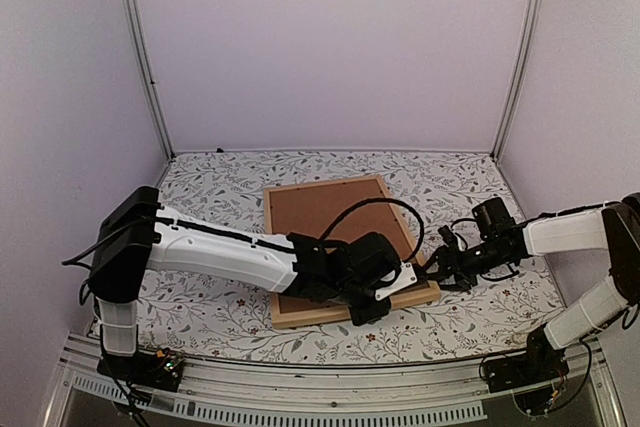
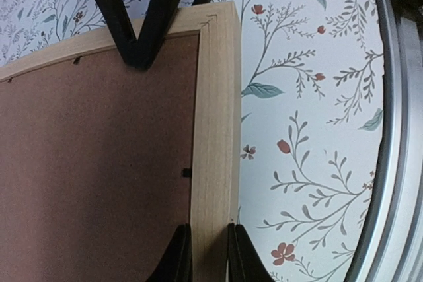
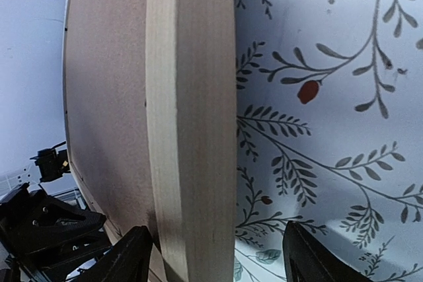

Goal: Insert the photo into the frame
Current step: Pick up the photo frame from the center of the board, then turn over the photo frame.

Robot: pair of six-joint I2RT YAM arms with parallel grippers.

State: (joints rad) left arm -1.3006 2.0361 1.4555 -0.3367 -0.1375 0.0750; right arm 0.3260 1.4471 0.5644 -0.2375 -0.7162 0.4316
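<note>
The frame (image 1: 320, 185) of light wood lies back-up on the table, a brown backing board (image 1: 335, 217) filling it. The photo is hidden. My left gripper (image 1: 392, 295) is shut on the frame's near rail (image 2: 215, 130); both fingers (image 2: 177, 259) press its sides. My right gripper (image 1: 438, 272) is at the near right corner. It is open and straddles the rail (image 3: 192, 97), with a wide gap on the table side. Its fingers (image 2: 142, 24) show dark over that corner in the left wrist view.
A floral cloth (image 1: 470, 187) covers the table. A metal rail (image 2: 390, 130) runs along the table's near edge, close to the frame's near rail. Lilac walls (image 1: 330, 47) enclose the back and both sides. The left arm (image 3: 39, 229) reaches over the near part of the frame.
</note>
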